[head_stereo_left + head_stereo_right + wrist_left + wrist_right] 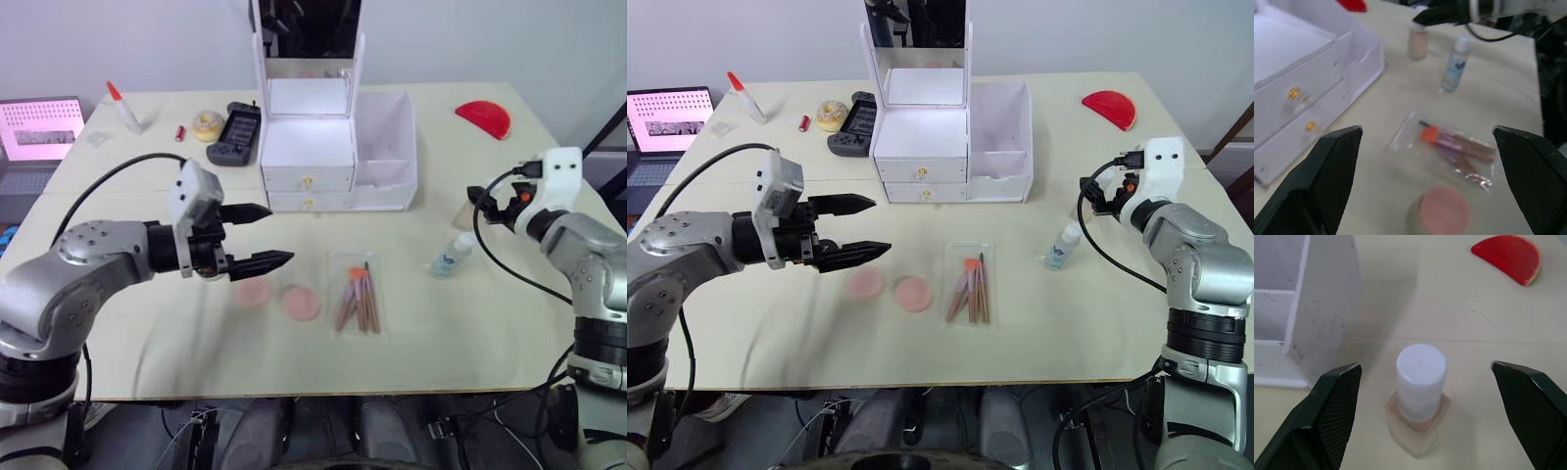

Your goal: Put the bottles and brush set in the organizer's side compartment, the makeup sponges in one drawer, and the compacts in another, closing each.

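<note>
The white organizer [307,147] stands at the table's back middle, both drawers [307,180] shut and its side compartment [384,147] open on top. In front lie the bagged brush set [358,294] and two round pink makeup sponges. My left gripper [280,233] hovers open just left of and above the sponges. A clear bottle [451,257] with a blue label stands right of the brushes. My right gripper [1425,365] is open over a beige bottle [1420,401] with a white cap, fingers apart on either side. The compacts are not in view.
A red half-round piece [483,117] lies at the back right. Along the back left are a black controller [233,132], a doughnut-shaped item [207,124], a small red tube [180,132] and a glue bottle [122,106]. A laptop [39,127] sits off the table's left edge.
</note>
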You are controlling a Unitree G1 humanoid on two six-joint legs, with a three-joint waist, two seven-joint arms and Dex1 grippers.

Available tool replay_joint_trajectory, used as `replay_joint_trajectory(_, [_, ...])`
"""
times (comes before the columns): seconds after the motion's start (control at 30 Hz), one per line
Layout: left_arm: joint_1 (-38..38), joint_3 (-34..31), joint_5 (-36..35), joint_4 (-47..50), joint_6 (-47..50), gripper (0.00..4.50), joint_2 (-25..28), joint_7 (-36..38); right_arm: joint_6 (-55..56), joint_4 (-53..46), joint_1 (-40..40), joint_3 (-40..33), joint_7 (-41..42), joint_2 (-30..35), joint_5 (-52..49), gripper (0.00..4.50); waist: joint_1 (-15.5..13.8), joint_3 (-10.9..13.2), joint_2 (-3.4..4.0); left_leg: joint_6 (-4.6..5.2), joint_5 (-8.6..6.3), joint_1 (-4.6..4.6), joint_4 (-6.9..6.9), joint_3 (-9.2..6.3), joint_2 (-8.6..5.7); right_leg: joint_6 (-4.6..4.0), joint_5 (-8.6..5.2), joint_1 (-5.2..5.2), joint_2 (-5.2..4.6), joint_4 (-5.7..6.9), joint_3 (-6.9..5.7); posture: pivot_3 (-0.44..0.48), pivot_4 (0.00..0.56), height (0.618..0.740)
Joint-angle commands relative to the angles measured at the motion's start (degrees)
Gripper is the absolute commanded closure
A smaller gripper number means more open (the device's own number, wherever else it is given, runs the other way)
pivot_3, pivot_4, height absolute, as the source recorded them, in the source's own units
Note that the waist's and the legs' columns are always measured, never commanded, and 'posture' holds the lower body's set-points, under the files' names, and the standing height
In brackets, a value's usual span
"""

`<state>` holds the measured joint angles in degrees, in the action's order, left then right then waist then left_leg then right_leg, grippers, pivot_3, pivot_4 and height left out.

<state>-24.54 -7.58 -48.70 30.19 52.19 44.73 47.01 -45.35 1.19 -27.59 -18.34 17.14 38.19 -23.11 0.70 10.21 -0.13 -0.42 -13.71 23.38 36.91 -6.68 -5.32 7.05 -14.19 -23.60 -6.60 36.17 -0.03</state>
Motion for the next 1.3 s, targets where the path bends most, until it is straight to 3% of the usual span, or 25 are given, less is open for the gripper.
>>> replay_joint_trajectory(0.03, [-0.8, -1.7, -2.6, 1.5, 0.5, 0.00, -0.2, -1.4, 2.2, -0.2, -1.4, -0.3, 0.6, 0.0, 0.8, 0.02, 0.0, 0.0, 0.00, 0.00, 0.00, 0.00, 0.00, 0.00, 0.00, 0.00, 0.00, 0.00, 0.00, 0.00, 0.00, 0.000, 0.150, 0.738])
replay_joint_trajectory(0.17, [-0.3, -1.4, -3.2, 2.0, 0.3, 0.00, -0.1, -2.2, 3.0, 0.7, -1.8, 0.0, 1.3, 0.0, 1.2, 0.02, 0.0, 0.0, 0.00, 0.00, 0.00, -0.01, 0.03, 0.00, 0.00, -0.01, 0.00, 0.02, 0.01, 0.01, 0.01, 0.000, 0.150, 0.738])
replay_joint_trajectory(0.23, [-0.1, -1.3, -3.3, 2.2, 0.3, 0.00, 0.0, -2.5, 3.4, 1.3, -2.2, 0.1, 1.5, 0.0, 1.5, 0.54, 0.0, 0.0, 0.00, 0.00, 0.00, -0.01, 0.03, 0.01, 0.00, -0.01, 0.00, 0.02, 0.01, 0.01, 0.01, 0.000, 0.150, 0.738])
replay_joint_trajectory(0.3, [-0.1, -1.3, -3.4, 2.3, 0.3, 0.00, 0.1, -2.7, 3.6, 1.7, -2.4, 0.3, 1.8, -0.1, 1.8, 1.25, 0.0, 0.0, 0.00, 0.00, 0.00, -0.01, 0.03, 0.01, 0.00, -0.01, 0.00, 0.02, 0.02, 0.01, 0.01, 0.000, 0.150, 0.738])
replay_joint_trajectory(0.47, [-0.2, -1.4, -4.0, 2.3, 0.4, 0.00, 0.4, -3.2, 3.9, 2.1, -2.5, 0.5, 2.0, -0.3, 2.3, 3.68, 0.0, 0.0, 0.00, 0.00, 0.00, -0.01, 0.03, 0.01, 0.00, -0.01, 0.00, 0.02, 0.02, 0.01, 0.02, 0.000, 0.150, 0.738])
replay_joint_trajectory(0.9, [-0.7, -0.9, -4.7, 1.6, 0.4, 0.00, 0.6, -4.0, 1.8, -2.2, -5.1, 0.3, 5.3, 2.8, 1.1, 3.78, 0.0, 0.0, 0.08, 0.00, 0.00, -0.01, 0.02, 0.01, 0.00, -0.01, 0.00, 0.00, 0.02, 0.00, 0.03, 0.000, 0.150, 0.738])
replay_joint_trajectory(1.13, [-0.9, -0.5, -4.3, 1.2, 0.2, 0.00, 0.5, -4.0, -4.8, -3.8, -14.0, 1.0, 11.6, 7.5, -3.4, 3.78, 0.1, 0.2, 0.21, 0.00, 0.00, 0.00, -0.01, 0.05, 0.02, -0.01, 0.00, -0.03, 0.03, 0.00, 0.05, 0.000, 0.150, 0.738])
replay_joint_trajectory(1.3, [-1.1, -0.6, -4.1, 0.9, 0.0, 0.00, 0.5, -4.0, -7.7, -1.3, -23.7, 3.0, 12.8, 4.3, -6.3, 3.78, 0.1, 0.2, 0.20, 0.00, 0.00, 0.00, 0.02, 0.07, 0.03, -0.02, 0.00, -0.02, 0.03, -0.01, 0.06, 0.000, 0.150, 0.738])
